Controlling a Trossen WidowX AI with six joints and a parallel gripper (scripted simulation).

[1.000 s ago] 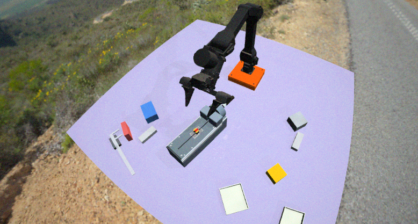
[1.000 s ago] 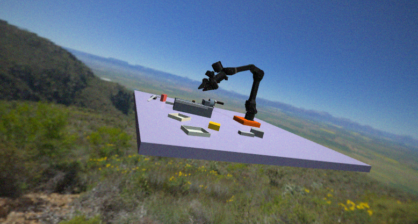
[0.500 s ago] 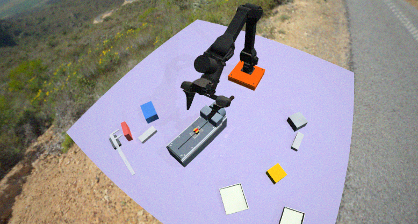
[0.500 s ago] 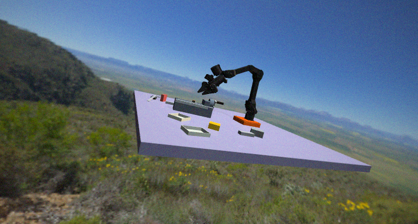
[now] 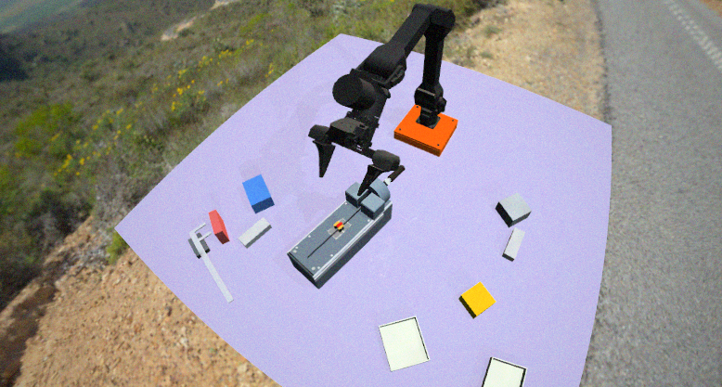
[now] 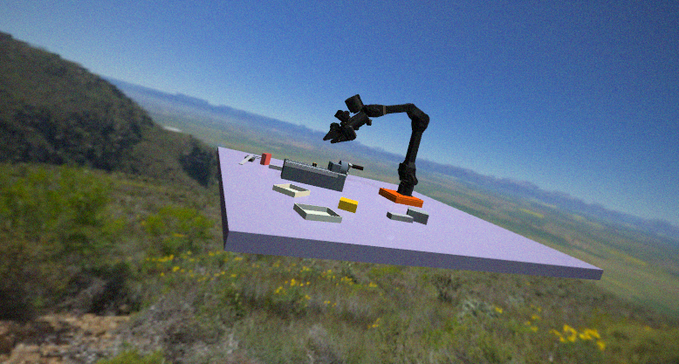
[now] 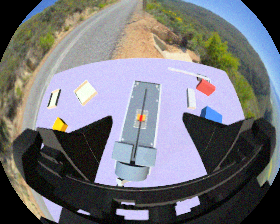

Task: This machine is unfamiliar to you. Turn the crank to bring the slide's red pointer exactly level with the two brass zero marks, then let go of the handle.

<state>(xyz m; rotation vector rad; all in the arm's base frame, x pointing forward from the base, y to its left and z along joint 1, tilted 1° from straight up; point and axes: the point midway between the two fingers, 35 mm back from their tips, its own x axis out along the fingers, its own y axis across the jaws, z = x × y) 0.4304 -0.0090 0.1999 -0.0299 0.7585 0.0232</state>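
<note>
The grey machine stands on the table, with a long slot along its top. A small red and yellow pointer sits at the slot over a pale patch. The brass marks are too small to tell apart from it, so their alignment is unclear. The crank's dark handle sticks out at the machine's end nearer the robot base; in the wrist view it is hidden behind the gripper. My gripper is wide open and empty, high above the machine, not touching the handle.
A blue block, a red block, a pale bar and a pale angled piece lie on one side. A yellow block, grey blocks and two white trays lie on the other.
</note>
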